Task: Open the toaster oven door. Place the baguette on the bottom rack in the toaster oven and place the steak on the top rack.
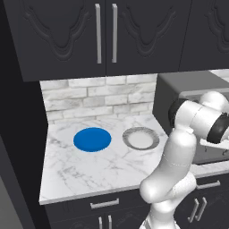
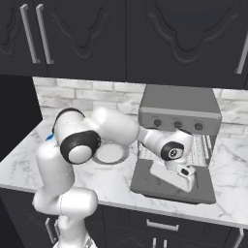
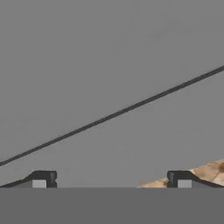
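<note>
Open gripper (image 2: 186, 180) hovering over the lowered toaster oven door (image 2: 145, 179), holding nothing.
A tan crusty patch, possibly the baguette (image 3: 209, 171), is peeking beside one fingertip (image 3: 180, 178); it is looking light, stiff and crumbly, so gripping across its middle seems safest.

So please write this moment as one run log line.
door: open, folded down | gripper: open, empty, over door | blue plate: empty | grey plate: empty
</note>
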Available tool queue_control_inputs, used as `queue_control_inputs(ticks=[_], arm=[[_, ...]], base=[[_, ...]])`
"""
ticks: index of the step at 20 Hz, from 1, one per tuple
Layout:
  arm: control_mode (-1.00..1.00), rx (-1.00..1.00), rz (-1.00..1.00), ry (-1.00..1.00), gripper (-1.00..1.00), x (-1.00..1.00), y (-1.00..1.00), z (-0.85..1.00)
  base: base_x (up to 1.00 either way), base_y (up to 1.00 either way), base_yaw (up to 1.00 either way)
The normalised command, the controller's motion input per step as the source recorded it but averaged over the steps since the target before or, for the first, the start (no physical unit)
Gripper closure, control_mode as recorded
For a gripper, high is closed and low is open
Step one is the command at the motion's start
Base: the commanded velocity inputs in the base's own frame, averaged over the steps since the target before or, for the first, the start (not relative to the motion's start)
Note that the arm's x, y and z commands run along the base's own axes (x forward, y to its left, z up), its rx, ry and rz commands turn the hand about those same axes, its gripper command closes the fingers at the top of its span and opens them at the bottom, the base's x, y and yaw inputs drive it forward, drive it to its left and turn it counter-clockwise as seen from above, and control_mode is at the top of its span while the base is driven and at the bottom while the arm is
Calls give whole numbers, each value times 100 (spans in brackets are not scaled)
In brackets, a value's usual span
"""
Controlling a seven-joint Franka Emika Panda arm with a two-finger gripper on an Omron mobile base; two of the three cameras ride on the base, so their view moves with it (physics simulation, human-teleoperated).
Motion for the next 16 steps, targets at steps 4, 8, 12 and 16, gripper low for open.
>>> queue_control_inputs(ticks=[4,8,12,16], arm=[[-100,0,0,6,-100,26,-32,-1],[-100,0,-3,3,-100,20,-24,8],[-100,0,-6,11,-100,26,-16,4],[-100,0,-9,12,-100,32,-5,0]], base=[[0,0,0],[0,0,0],[0,0,0],[0,0,0]])
